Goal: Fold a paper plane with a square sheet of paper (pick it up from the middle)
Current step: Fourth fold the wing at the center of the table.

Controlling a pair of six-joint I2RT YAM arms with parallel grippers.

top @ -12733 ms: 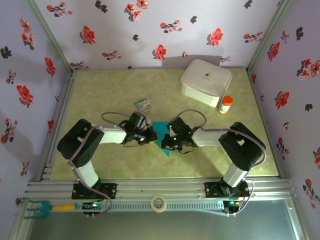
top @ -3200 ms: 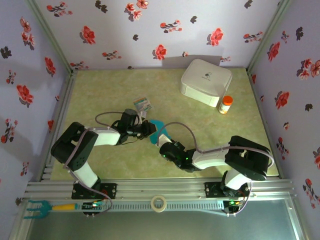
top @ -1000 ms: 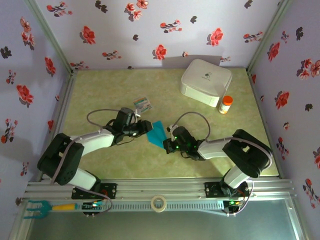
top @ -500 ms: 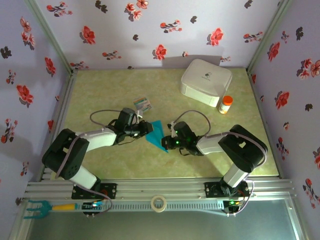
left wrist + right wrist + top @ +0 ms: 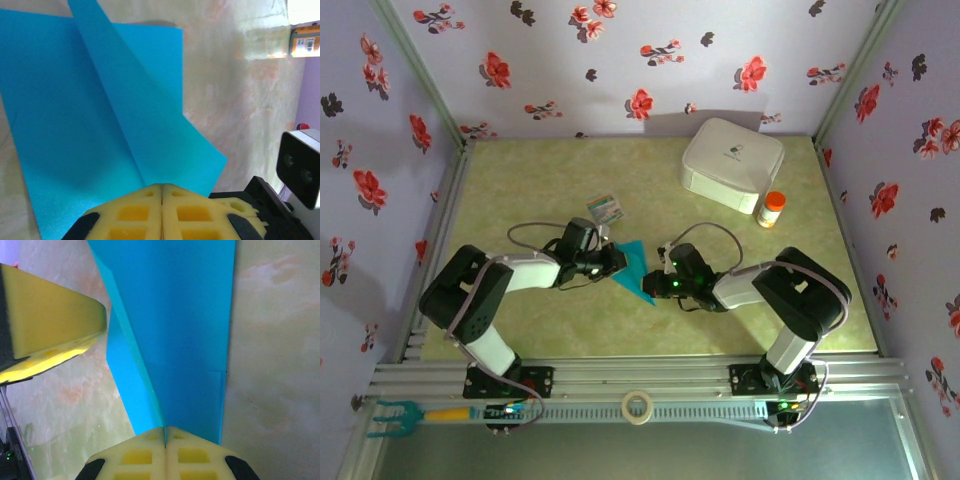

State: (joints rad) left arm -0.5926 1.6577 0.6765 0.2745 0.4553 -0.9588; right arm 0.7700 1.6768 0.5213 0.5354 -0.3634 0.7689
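The sheet (image 5: 633, 265), creased lengthwise into a narrower, pointed shape, is seen near the middle of the desk (image 5: 520, 180), between the two arms. It is held only from the right.

The left end effector (image 5: 161, 192) is clenched. Its yellow pads (image 5: 135, 212) are pressed together with no gap, and the sheet is seen beneath their tips. From there a crease is seen running away across the sheet, with one flap standing up from it and a flatter layer spread beside it. A soft shadow is cast under that flap.

The right end effector (image 5: 165, 434) is clenched on the sheet. The ridge of a fold is seen leading straight into the seam between its pads. In the right wrist view a pad of the left end effector is found at the sheet's left edge.

Whether the sheet rests fully on the desk or is lifted slightly cannot be told.

A card (image 5: 606, 208) is seen just beyond the left arm's wrist, apart from the sheet. A white box (image 5: 732, 165) is placed at the far right of the desk, and a bottle (image 5: 772, 209) is stood just beside its near corner.
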